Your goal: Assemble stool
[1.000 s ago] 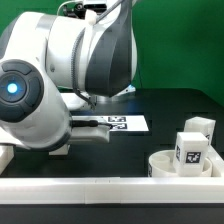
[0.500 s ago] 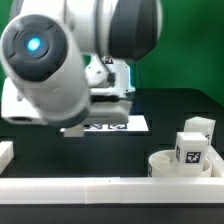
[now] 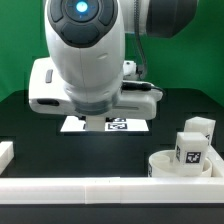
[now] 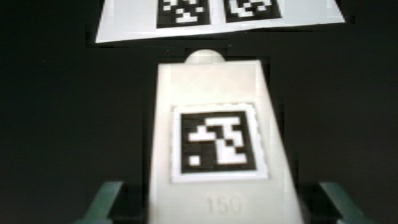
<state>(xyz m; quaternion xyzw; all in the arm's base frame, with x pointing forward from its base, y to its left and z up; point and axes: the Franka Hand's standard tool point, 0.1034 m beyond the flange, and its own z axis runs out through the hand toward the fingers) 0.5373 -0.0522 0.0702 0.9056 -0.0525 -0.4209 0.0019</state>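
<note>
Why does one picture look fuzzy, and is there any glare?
Wrist view: the leg close to the lens looks soft, its tag edges smeared. Exterior view: sharper and evenly lit; the arm looms large, its blue light glowing, no harsh glare on the seat.

Open across bare table [image 3: 50, 160], near-centre. Blocked at exterior view's right by seat [image 3: 160, 163] and legs [image 3: 190, 150], along near edge by rail [image 3: 100, 188].

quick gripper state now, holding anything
Gripper: closed. Its fingers sit either side of a white leg, clamped on it.
</note>
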